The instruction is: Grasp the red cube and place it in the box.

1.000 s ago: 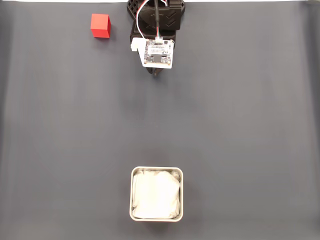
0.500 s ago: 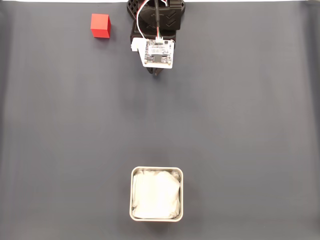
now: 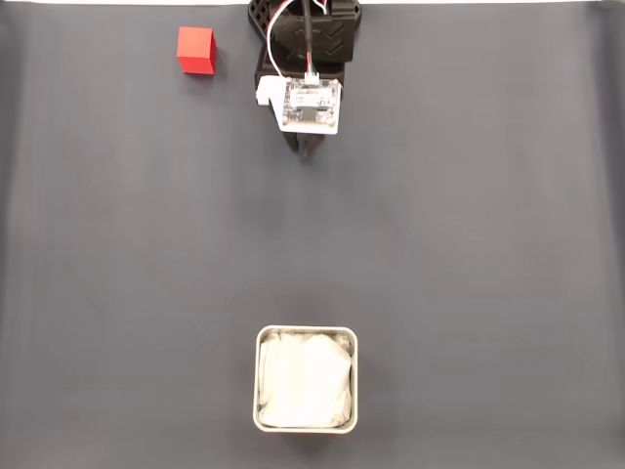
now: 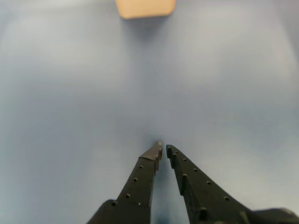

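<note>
Claw: in the wrist view the claw [image 4: 163,148] has its two dark, dotted fingers [image 4: 140,179] drawn nearly together, with only a thin slit between the tips; it has hold of nothing and hangs over bare bench.
Claw in the fixed view: the tip of the claw [image 3: 308,151] pokes out just below a white circuit board [image 3: 311,105] mounted on the black arm [image 3: 308,34], at the far edge of the bench, roughly centred left to right.
Wires: red and white leads run from the arm down to the board.
Red cube: the red cube [image 3: 196,50] sits on the bench at the far edge, to the left of the arm in the fixed view, apart from the claw and untouched.
Box: the box [image 3: 306,335] stands at the near edge, well apart from the claw and almost straight ahead of it, with crumpled white lining inside; in the wrist view it shows as a pale, blurred shape [image 4: 145,8] at the top edge.
Bench: the bench [image 3: 469,234] is a plain dark grey surface.
</note>
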Motion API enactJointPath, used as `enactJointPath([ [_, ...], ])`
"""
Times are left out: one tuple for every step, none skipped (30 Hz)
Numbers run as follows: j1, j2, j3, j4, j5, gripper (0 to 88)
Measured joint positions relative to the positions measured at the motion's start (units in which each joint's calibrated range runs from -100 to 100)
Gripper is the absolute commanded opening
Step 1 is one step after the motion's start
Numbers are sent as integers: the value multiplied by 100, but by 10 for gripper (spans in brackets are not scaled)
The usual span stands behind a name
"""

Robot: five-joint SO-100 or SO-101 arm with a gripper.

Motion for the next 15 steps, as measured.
enactJointPath([
  [0, 87, -118, -231, 0, 0],
  [-7, 217, -226, -422, 0, 0],
  [-30, 426, -380, -533, -15, 0],
  [-67, 591, -588, -589, -20, 0],
  [-96, 773, -832, -621, 0, 0],
  [-119, 947, -1076, -644, 0, 0],
  [-134, 1120, -1338, -668, 0, 0],
  [-148, 1277, -1591, -708, 0, 0],
  [-148, 1416, -1835, -732, 0, 0],
  [-148, 1563, -2080, -756, 0, 0],
  [-148, 1685, -2297, -780, -5, 0],
  [-148, 1798, -2486, -796, 0, 0],
  [-148, 1893, -2676, -804, 0, 0],
  [-148, 1989, -2848, -804, 0, 0],
  [-148, 2058, -2993, -804, 0, 0],
])
